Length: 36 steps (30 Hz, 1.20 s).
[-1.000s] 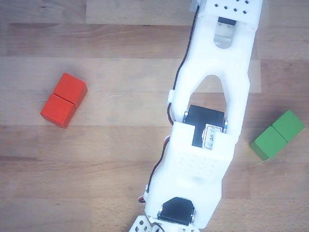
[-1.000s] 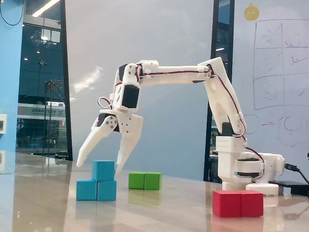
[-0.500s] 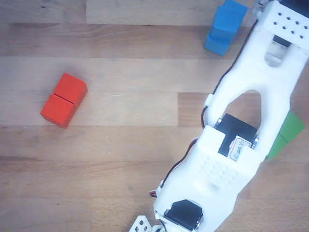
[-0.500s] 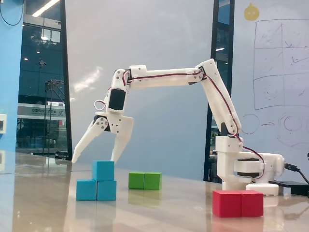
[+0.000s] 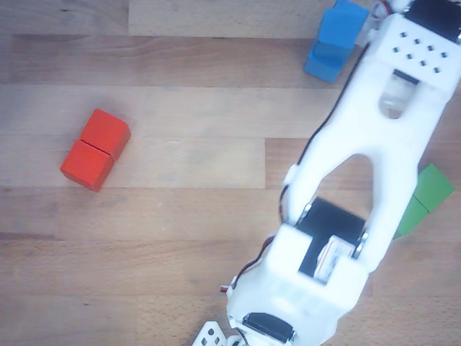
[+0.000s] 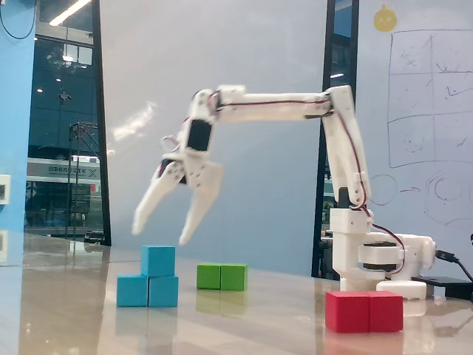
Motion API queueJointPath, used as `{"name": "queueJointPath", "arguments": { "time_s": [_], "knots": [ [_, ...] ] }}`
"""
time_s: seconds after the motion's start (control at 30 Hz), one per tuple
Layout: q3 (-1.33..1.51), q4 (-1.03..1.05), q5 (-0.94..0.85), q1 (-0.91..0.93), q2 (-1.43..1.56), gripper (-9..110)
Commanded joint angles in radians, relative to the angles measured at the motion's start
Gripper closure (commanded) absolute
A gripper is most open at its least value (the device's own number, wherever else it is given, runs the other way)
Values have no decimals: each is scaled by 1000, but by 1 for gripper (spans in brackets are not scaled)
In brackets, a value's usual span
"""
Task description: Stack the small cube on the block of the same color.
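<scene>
The small light-blue cube rests on the right half of the light-blue two-segment block in the fixed view. In the other view the cube sits on the block at the top edge. My gripper hangs just above the cube, open and empty, with its fingers spread and clear of the cube. In the other view the white arm reaches toward the top right and the fingers do not show.
A green two-segment block lies behind and right of the blue stack; it is partly under the arm in the other view. A red two-segment block lies near the arm's base, and shows at the left in the other view.
</scene>
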Motion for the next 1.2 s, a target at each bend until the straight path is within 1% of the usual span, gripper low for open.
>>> {"name": "queueJointPath", "arguments": {
  "time_s": [0.0,0.1,0.17,0.33,0.53,0.67,0.87,1.17],
  "knots": [
    [117,-25,112,-84,337,89],
    [230,-25,187,-152,506,99],
    [316,-25,215,-207,614,102],
    [568,-25,245,-350,890,98],
    [907,-26,236,-442,1262,98],
    [1126,-37,235,-463,1471,98],
    [1378,-167,233,-471,1709,98],
    [1577,-160,233,-465,1939,98]
  ]
}}
